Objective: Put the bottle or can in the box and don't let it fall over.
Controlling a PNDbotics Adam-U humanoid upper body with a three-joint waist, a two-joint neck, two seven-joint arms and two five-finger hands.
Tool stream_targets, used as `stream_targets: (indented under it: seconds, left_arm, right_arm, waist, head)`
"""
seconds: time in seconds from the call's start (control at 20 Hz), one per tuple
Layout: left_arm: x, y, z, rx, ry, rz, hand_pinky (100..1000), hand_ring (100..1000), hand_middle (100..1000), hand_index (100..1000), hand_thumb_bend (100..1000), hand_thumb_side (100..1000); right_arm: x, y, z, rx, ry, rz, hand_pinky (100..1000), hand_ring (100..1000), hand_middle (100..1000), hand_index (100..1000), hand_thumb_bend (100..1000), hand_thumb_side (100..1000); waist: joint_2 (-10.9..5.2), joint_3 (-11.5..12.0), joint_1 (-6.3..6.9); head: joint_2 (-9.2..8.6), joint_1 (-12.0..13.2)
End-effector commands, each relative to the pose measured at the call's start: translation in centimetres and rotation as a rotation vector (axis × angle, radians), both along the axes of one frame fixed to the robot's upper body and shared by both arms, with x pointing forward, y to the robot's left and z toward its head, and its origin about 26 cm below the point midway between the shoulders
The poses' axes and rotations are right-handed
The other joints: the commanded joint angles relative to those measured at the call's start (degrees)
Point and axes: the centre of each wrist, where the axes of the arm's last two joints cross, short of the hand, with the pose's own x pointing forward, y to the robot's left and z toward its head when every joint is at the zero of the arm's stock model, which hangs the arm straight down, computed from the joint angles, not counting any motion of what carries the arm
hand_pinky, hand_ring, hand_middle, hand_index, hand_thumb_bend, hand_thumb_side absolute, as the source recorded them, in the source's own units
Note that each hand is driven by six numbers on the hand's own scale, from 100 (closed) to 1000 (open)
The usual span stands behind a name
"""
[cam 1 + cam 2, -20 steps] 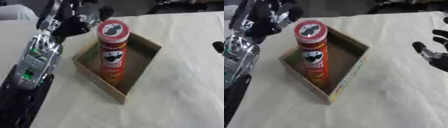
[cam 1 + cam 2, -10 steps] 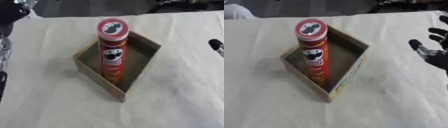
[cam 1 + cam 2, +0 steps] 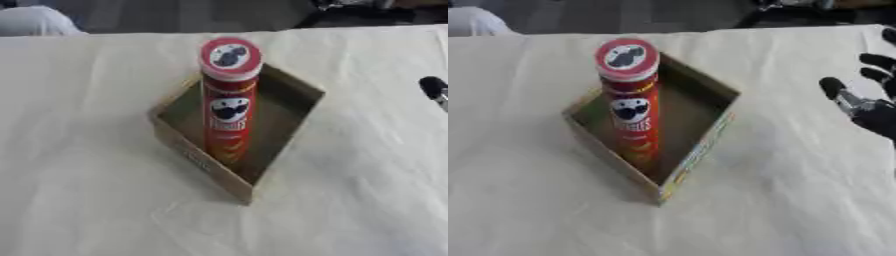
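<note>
Left arm gone, can [image 3: 229, 102] upright (boxed), right hand [image 3: 866, 102] apart

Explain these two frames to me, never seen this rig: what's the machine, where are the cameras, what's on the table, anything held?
Both pictures come from one stereo camera in a humanoid robot's head, looking down at its work: left eye and right eye, same moment, nearly the same view. The robot has two arms with fingered hands and is driven by a person.

On the cream-covered table sits an open cardboard box. A tall red chip can stands upright inside it, toward the near corner.

Nothing is held. The right hand shows at the right edge, fingers open, apart from the box. The left hand is out of view. So the can looks placed and standing on its own.
</note>
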Motion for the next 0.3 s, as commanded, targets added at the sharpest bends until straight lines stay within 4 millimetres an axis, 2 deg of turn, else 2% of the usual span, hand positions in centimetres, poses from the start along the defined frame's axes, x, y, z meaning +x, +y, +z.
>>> stream_targets:
  seconds: [0.05,0.3]
  left_arm:
    - [-0.7,2.4,0.4,-0.008,-0.021,0.093,905,695,597,713,429,524]
    - [-1.3,4.6,-1.4,-0.065,-0.010,0.191,880,676,582,732,341,597]
  right_arm:
    - [-0.2,0.0,1.4,-0.030,-0.040,0.011,825,803,935,855,606,100]
    - [-0.2,-0.1,1.4,-0.027,-0.044,0.011,825,803,936,854,611,100]
  waist:
    - [-0.64,0.09,-0.18]
    - [-0.65,0.02,-0.35]
  head:
    - [-0.39,0.04]
    - [-0.53,0.60]
